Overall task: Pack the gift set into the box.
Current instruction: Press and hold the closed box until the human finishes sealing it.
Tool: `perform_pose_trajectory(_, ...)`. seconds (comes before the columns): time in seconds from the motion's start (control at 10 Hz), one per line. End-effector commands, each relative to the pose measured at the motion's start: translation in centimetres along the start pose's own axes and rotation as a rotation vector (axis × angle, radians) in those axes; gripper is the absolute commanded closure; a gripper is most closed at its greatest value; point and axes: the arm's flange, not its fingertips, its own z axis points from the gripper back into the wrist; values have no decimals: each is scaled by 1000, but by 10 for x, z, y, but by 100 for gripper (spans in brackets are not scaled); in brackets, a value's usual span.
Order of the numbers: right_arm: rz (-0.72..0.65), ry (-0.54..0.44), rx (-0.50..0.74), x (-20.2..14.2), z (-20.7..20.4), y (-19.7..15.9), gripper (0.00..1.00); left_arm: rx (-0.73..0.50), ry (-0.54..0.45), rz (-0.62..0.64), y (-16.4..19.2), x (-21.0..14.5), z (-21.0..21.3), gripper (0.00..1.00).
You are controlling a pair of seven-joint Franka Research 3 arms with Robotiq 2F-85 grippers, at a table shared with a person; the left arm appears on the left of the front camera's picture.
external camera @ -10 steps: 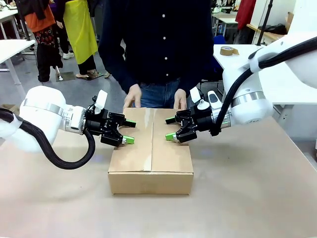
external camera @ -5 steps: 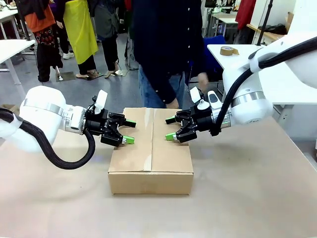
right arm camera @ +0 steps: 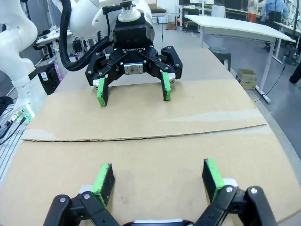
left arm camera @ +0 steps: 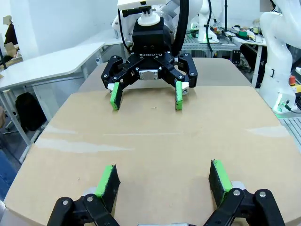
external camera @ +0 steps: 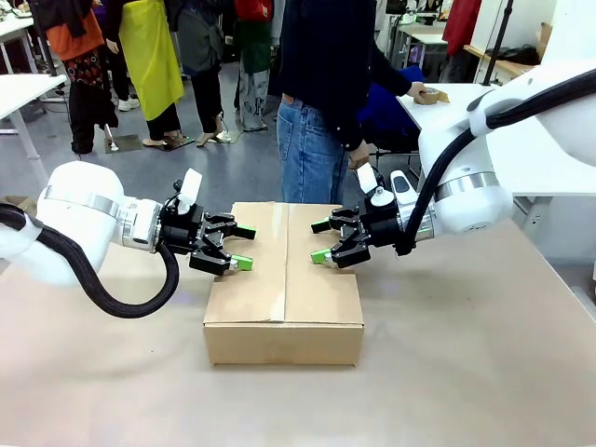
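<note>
The box (external camera: pixel 284 289) is a shallow brown corrugated cardboard carton standing flat on the table (external camera: pixel 466 372), about midway across it, with one side wall square to the table's near edge. Its top flaps are folded down shut and level, meeting in a straight seam that runs from the table's near side toward its far side, with a paler strip alongside

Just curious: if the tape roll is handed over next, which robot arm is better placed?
Probably the right: its open right gripper is over the box on the side where the person's hand reaches the tape roll; the left gripper is farther.
</note>
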Motion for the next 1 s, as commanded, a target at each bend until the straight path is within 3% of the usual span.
perform_pose_trajectory(0.0, -17, -4, -13, -4, -1, 2, 0, -12, 7, -15, -2, -2, 0, 0)
perform_pose_trajectory(0.9, -17, -4, -13, -4, -1, 2, 0, -12, 7, -15, -2, -2, 0, 0)
